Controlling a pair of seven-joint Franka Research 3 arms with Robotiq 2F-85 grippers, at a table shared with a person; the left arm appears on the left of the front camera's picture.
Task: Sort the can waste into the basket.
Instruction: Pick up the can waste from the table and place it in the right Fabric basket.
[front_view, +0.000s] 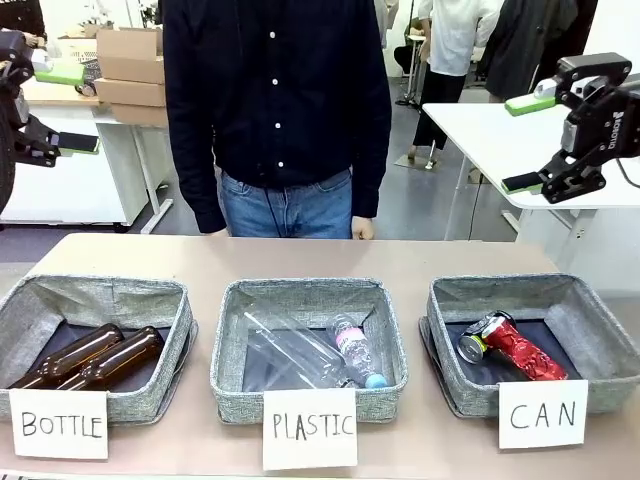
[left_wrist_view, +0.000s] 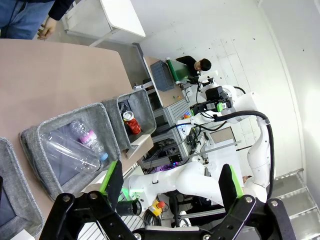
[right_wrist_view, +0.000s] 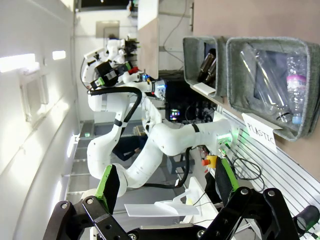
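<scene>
A: What is seen, from the largest thing down?

B: A tan table (front_view: 300, 255) is shared with a person (front_view: 277, 110) in a dark shirt and jeans, stood at its far side. 3 grey fabric baskets are set in a row along the near edge, each fronted by a white paper sign.

A: Which basket is which?

B: The basket signed "BOTTLE" (front_view: 25, 310) is placed on the left, the one signed "PLASTIC" (front_view: 232, 335) in the middle, and the basket signed "CAN" (front_view: 600, 320) on the right.

A: What is held in them?

B: 2 brown glass bottles (front_view: 95, 358) are laid in the left one. Clear plastic bottles (front_view: 320, 352) are laid in the middle one. A red can (front_view: 510, 345) with a silver top is laid on its side on the dark base of the "CAN" basket; a 2nd can, dark and green, lies beside it.

A: And the grippers?

B: The left gripper (front_view: 62, 105) is raised at the left edge, well above the table, its jaws spread with nothing between them. The right gripper (front_view: 527, 140) is raised at the right edge, likewise released and empty. Green pads (left_wrist_view: 111, 176) are seen parted in both wrist views.
</scene>
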